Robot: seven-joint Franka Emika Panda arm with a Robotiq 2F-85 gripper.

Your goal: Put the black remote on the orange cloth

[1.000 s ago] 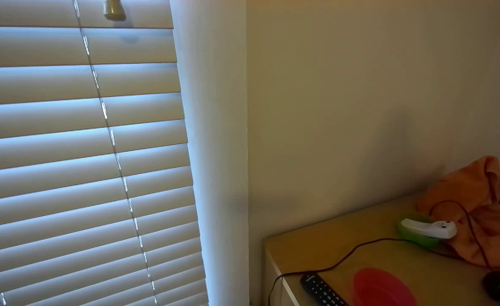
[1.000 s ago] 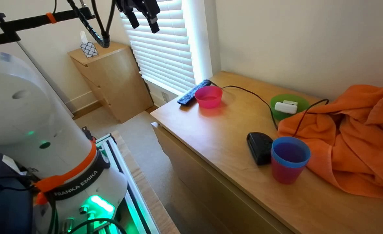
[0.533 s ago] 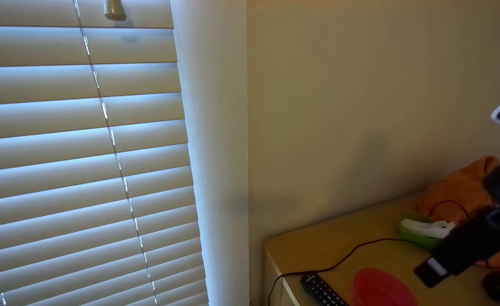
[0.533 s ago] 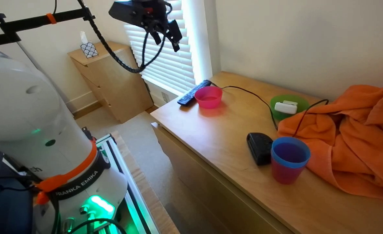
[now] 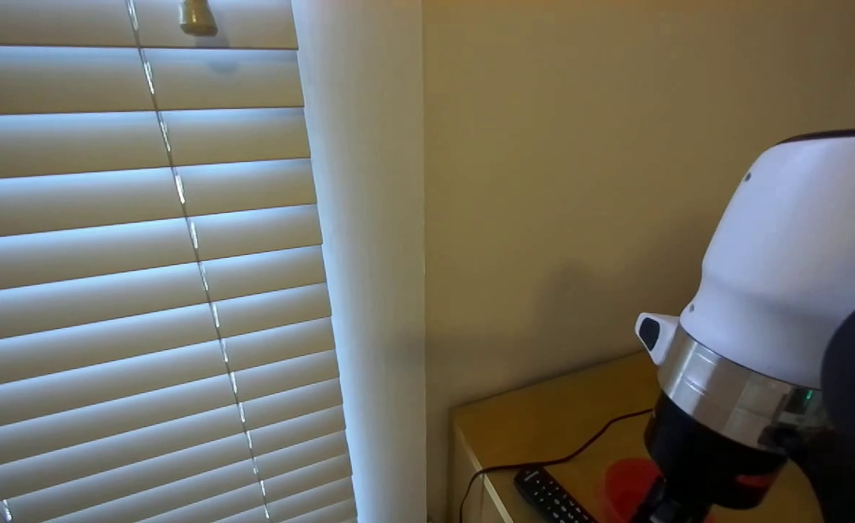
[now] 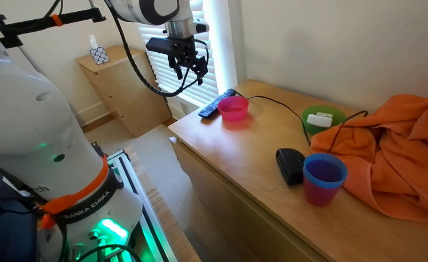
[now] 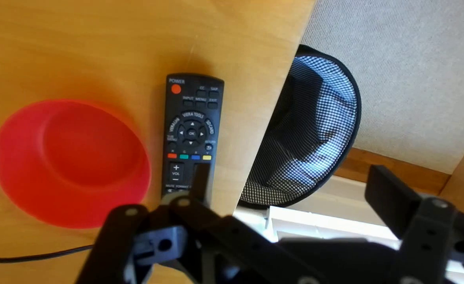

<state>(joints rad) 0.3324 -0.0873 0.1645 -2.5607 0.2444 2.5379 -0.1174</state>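
The black remote (image 7: 192, 118) lies flat on the wooden dresser top near its edge, beside the pink bowl. It also shows in both exterior views (image 5: 552, 497) (image 6: 216, 104). The orange cloth (image 6: 399, 156) lies crumpled at the dresser's other end in an exterior view; the arm hides it elsewhere, and it is outside the wrist view. My gripper (image 6: 190, 78) hangs above and away from the remote, with nothing between its fingers. In the wrist view the gripper (image 7: 293, 183) has widely spread fingers; one finger covers the remote's lower end from the camera.
A pink bowl (image 7: 86, 157) stands right beside the remote. A black cable (image 6: 275, 103) runs along the dresser top. A green bowl (image 6: 310, 127) with a white object, a black device (image 6: 290, 165) and a blue-and-pink cup (image 6: 324, 178) stand near the cloth. A mesh basket (image 7: 314, 130) sits below the edge.
The arm has come down and toward the dresser's remote end, entering an exterior view where it now covers the cloth and green bowl. The remote, bowls and cloth have not moved.
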